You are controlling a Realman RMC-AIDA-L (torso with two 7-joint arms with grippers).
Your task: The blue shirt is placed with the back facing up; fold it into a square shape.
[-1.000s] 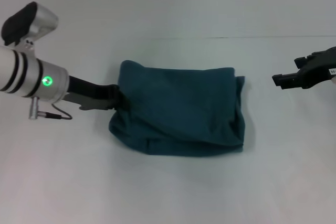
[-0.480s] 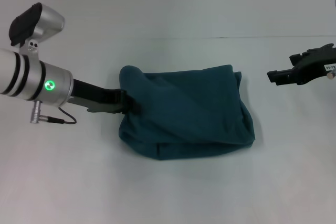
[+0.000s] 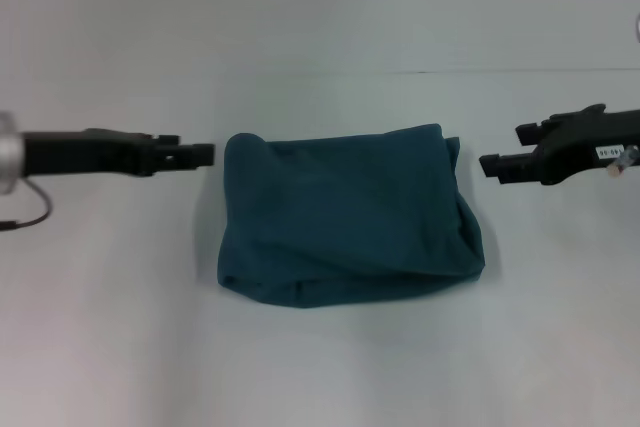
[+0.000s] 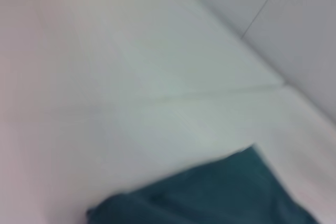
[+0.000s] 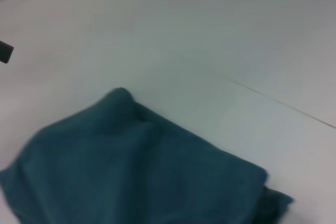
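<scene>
The left end effector (image 3: 205,154) is hovering just beside the left edge of the shirt (image 3: 345,212), clear of the fabric. It is holding nothing. How far its fingers are parted cannot be told from these views.

The shirt is lying in the middle of the white counter (image 3: 320,367), between the two arms. It is sitting as a folded, roughly rectangular bundle with a rounded lump at its far left corner and loose layers showing along its right side. No lettering is showing on its upper surface. The left wrist view is showing only one corner of the shirt (image 4: 210,192); the right wrist view is showing the bundle (image 5: 131,171) from above.

The right end effector (image 3: 489,164) is hovering near the right edge of the shirt, apart from it and empty. Its opening cannot be told either. A small white label on its body is too small to read.
</scene>
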